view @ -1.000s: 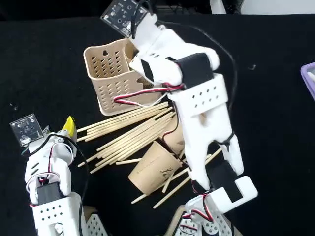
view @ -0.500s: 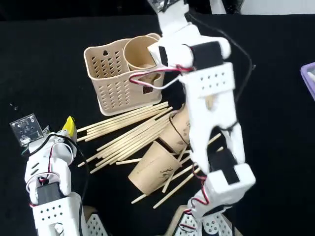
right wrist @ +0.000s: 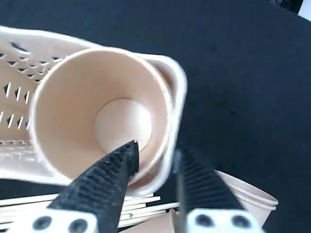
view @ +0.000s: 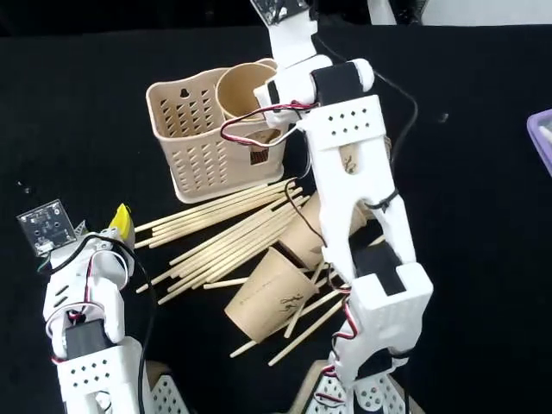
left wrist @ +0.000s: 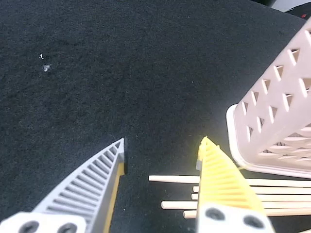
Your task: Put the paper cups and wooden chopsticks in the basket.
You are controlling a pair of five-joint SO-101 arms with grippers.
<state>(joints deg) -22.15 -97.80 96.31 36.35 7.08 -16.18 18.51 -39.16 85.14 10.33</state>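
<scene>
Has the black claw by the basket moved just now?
Yes. In the high view the right gripper has swung off the beige perforated plastic basket toward its right corner, uncovering the tan paper cup inside.

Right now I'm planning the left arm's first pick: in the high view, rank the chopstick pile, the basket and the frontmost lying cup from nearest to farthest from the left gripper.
1. chopstick pile: its ends lie just beside the left gripper.
2. basket: farther back, beyond the pile.
3. frontmost lying cup: on the pile's near side, by its right end.
</scene>
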